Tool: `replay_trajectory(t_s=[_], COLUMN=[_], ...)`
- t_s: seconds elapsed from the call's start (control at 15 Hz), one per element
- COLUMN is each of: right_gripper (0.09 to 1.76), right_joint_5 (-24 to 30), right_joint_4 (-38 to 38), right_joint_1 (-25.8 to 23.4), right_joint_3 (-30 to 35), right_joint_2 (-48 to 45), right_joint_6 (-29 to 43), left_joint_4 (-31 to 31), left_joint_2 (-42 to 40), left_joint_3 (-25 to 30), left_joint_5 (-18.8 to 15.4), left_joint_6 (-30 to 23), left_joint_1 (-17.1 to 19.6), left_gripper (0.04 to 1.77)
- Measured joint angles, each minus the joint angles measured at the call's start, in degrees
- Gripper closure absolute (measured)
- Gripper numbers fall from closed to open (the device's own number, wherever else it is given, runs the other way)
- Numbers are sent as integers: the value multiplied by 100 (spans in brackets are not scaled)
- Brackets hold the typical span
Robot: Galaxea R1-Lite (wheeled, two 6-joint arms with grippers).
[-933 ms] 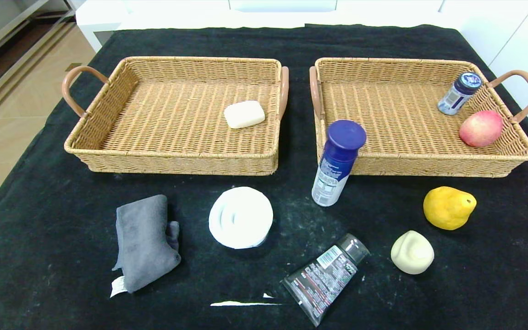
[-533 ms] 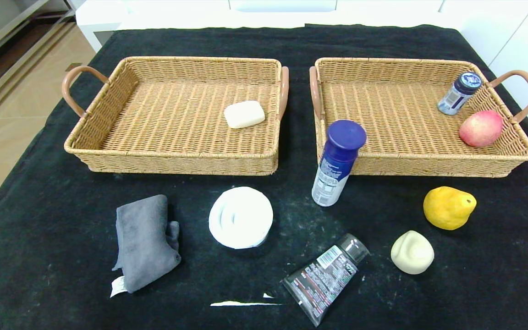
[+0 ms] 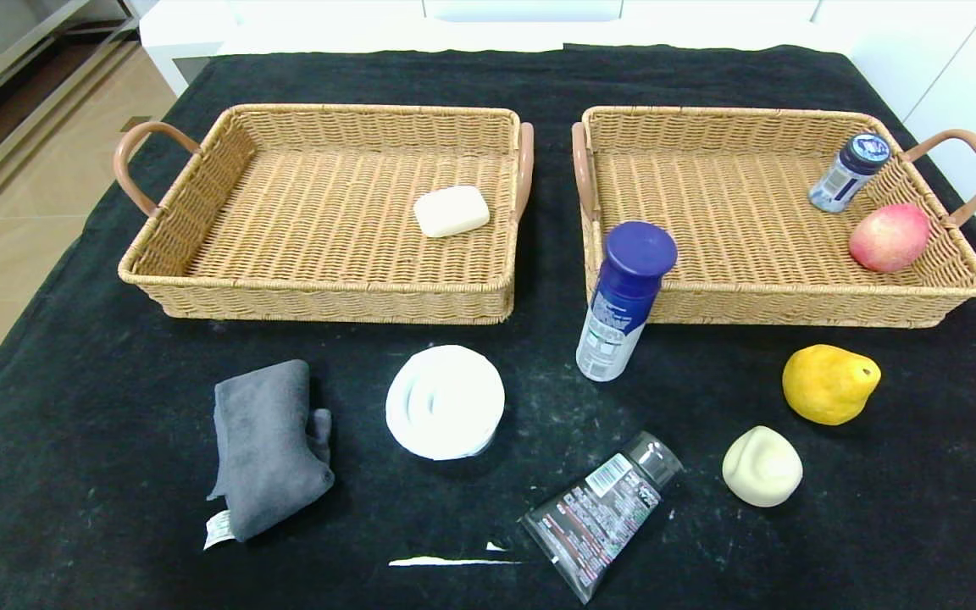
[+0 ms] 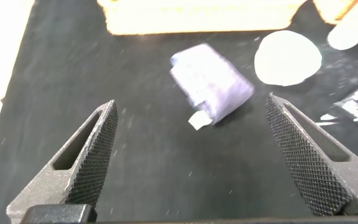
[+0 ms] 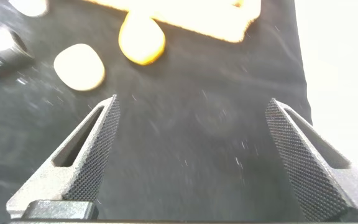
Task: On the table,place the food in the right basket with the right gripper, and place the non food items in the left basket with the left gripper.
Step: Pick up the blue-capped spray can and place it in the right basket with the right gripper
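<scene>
two foods [image 3: 829, 384] unsorted: yellow pear, cream bun.

The black-clothed table [image 3: 73, 474] carries two baskets, grey cloth [image 3: 269, 447], white roll [image 3: 445, 402], tube [image 3: 600, 512], bottle [image 3: 621, 303], pear [image 3: 829, 384], bun [image 3: 762, 466].

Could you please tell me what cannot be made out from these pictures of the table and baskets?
- Head view: neither gripper shows; both arms are outside the frame.
- Head view: print on the white bottle and black tube is too small to read.
- Left wrist view: the grey cloth is blurred; its tag cannot be read.
- Right wrist view: the right basket is cut off by the frame edge.
</scene>
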Motion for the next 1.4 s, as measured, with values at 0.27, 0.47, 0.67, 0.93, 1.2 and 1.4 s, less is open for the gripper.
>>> replay_trajectory(t_s=[0.27,0.47,0.67,0.93,1.2,1.4], right_gripper=[14,14,14,14,14,14], right_joint_5=[568,965,1259,1340,1318,1315], right_joint_4=[-140,-567,-944,-1151,-1525,-1579], right_joint_1=[21,22,57,578,1036,1287], right_joint_3=[-596,-907,-1246,-1523,-1577,-1663], right_joint_2=[950,1764,2560,3324,3834,4090], right_joint_6=[48,188,240,262,435,452], left_joint_4=[-1,-30,-461,-941,-1124,-1328], left_joint_2=[797,1379,2024,2762,3333,3722], left_joint_3=[-614,-959,-1170,-1264,-1449,-1526], left_joint_5=[-699,-1064,-1267,-1298,-1293,-1278], left_joint_6=[399,801,903,866,820,827], left_joint_1=[-78,-91,-162,-708,-1323,-1753], left_gripper=[9,9,9,9,9,9])
